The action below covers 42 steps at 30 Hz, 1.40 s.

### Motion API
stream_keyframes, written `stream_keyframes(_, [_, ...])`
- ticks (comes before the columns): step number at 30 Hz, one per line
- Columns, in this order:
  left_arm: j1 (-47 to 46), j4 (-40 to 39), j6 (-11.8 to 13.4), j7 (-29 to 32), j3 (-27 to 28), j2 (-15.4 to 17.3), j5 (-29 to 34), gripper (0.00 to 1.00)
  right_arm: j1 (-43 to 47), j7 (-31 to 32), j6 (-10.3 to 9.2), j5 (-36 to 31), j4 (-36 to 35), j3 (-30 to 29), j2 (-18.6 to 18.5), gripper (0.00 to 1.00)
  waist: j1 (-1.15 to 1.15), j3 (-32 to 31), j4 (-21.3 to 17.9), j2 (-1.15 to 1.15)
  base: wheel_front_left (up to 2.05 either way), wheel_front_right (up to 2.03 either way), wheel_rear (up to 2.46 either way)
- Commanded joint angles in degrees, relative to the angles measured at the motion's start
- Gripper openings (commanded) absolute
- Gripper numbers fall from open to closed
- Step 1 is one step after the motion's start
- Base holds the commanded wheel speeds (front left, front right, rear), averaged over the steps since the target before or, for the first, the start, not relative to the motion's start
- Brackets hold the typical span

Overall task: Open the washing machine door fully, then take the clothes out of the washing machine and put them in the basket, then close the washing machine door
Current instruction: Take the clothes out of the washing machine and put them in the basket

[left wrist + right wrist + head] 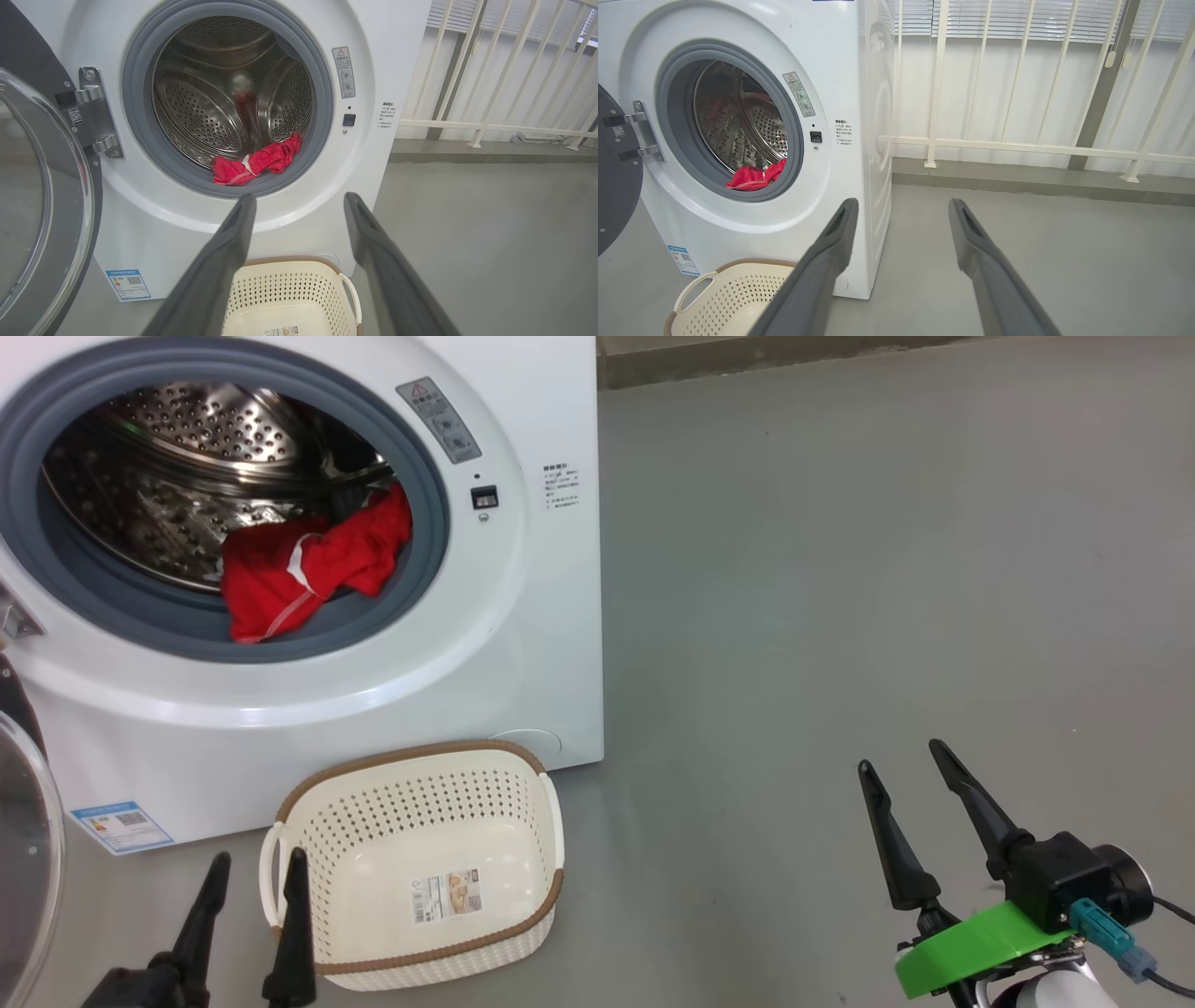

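**Retrieval of the clothes (308, 569) from the washing machine (523, 644)**

We see the washing machine door (42, 196) standing wide open on its hinge (93, 112) at the robot's left, so we judge step 1 of 3 done and the unloading as the step in hand. The clothes, a red bundle with white trim, lie at the lower front of the drum (201, 107), partly draped over the grey rubber ring (140, 116). The basket (411, 751) stands on the floor (840, 569) just in front of the machine, below the opening; it holds a paper label and no clothes yet.

The left gripper (260, 856) hovers low beside the basket's left handle, its 2 fingers spread wide and holding nothing. The right gripper (901, 757) hangs well to the right over the floor, equally wide and empty-handed.

We judge the left gripper the better placed, since its wrist view faces the opening squarely. To do the reach well, we would:

- raise it over the ring's lip and keep clear of the door glass on the left;
- keep the fingers apart until they straddle a thick fold;
- close on the bulk of the fabric, not on the thin white trim;
- lift up and outward so that nothing snags on the ring before the short drop to the basket.
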Motion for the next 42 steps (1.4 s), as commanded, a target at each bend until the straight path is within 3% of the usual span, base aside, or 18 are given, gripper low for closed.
stream_keyframes(1, [-0.28,-1.59,0.40,-0.67,2.30,1.14,0.35,1.00,-0.53,-0.37,0.02,-0.06,-1.73,0.99,-0.68,1.00,0.00,-0.02,0.03,0.00,0.00,0.00,0.00])
stream_keyframes(17, [0.26,-2.33,1.70,-0.73,2.69,1.06,0.43,1.00,-0.54,-0.37,0.02,0.16,-1.46,1.28,-0.93,1.00,0.00,-0.30,0.37,0.00,0.15,-0.15,0.00])
stream_keyframes(26, [-0.17,-2.83,1.78,-0.73,2.38,0.91,-0.08,1.00,-1.19,-0.37,0.02,0.75,-1.12,2.33,-1.15,1.00,0.00,0.06,0.58,0.00,1.41,-1.41,0.00])
stream_keyframes(31, [-0.68,-3.37,-0.29,-0.68,2.44,-0.44,-3.55,1.00,-1.44,-0.37,0.02,1.07,-0.73,2.61,-1.36,1.00,0.00,0.30,0.62,0.00,1.88,-1.88,0.00])
stream_keyframes(42, [-0.93,-3.14,1.37,-0.67,2.36,0.57,-1.71,1.00,-1.38,-0.37,0.02,1.35,-0.33,3.42,-1.50,1.00,0.00,0.23,0.48,0.00,0.80,-0.80,0.00])
